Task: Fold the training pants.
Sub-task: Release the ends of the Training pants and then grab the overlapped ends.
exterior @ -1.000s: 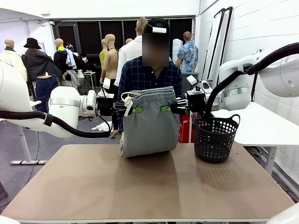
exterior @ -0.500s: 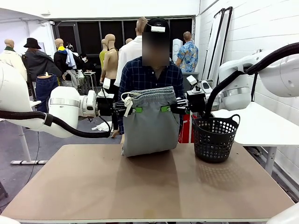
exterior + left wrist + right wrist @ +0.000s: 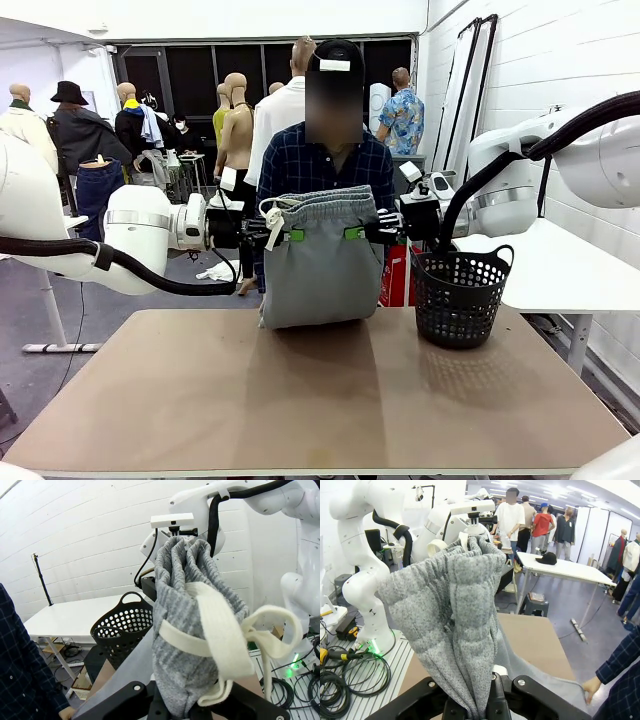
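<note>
Over brown table, training pants slung between left fingers and right fingers, both clamped on its waistband.

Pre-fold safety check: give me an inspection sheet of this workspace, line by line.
Surface: brown table, nothing amiss seen.
Job's things: grey pants hang by the waistband between the two grippers, with the lower end at the table's far edge.
Clutter: black basket on the table's right side.
Grippers: left gripper and right gripper both shut on the waistband.
Cables: black hose under the left arm; loose cables on the floor.
Surroundings: person behind the table, a hand by the fabric.
</note>
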You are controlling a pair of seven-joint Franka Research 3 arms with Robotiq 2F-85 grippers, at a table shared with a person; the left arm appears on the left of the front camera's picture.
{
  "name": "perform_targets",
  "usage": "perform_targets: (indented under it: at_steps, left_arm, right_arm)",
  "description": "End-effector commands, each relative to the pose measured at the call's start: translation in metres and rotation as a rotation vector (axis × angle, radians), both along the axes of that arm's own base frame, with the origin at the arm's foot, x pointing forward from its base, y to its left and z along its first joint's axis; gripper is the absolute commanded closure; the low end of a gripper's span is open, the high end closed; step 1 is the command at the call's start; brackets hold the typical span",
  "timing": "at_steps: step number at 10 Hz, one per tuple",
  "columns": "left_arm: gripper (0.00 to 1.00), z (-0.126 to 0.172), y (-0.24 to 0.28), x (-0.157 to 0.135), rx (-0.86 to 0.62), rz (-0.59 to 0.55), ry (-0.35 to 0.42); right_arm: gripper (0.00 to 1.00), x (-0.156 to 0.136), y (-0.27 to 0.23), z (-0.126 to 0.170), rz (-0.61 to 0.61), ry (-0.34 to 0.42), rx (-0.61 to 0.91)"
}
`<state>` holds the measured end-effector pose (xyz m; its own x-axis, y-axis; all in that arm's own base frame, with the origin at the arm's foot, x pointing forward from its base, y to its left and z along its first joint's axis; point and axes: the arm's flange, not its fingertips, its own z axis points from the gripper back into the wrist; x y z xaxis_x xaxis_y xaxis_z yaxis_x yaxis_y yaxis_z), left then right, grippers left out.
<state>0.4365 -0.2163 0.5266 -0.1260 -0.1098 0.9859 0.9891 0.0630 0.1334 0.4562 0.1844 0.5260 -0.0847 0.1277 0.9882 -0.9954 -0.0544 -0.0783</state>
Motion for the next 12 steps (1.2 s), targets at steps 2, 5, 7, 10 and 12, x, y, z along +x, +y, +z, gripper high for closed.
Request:
perform_targets:
  at_steps: [2,5,7,10,12]
  left_arm:
    - [1.0,0.0001,0.0017,-0.0037,-0.026,0.012,-0.02]
    - [1.0,0.0001,0.0017,-0.0037,-0.026,0.012,-0.02]
    - [1.0,0.0001,0.0017,-0.0037,-0.026,0.012,-0.02]
    - [1.0,0.0001,0.0017,-0.0037,-0.026,0.012,-0.02]
    - [1.0,0.0001,0.0017,-0.0037,-0.026,0.012,-0.02]
  right_arm:
    - [1.0,-0.001,0.0009,0.0019,0.006,-0.001,0.003]
    - [1.0,-0.001,0.0009,0.0019,0.006,-0.001,0.003]
    - [1.0,-0.001,0.0009,0.0019,0.006,-0.001,0.003]
    - [1.0,-0.001,0.0009,0.0019,0.006,-0.001,0.003]
    - [1.0,-0.001,0.0009,0.0019,0.006,-0.001,0.003]
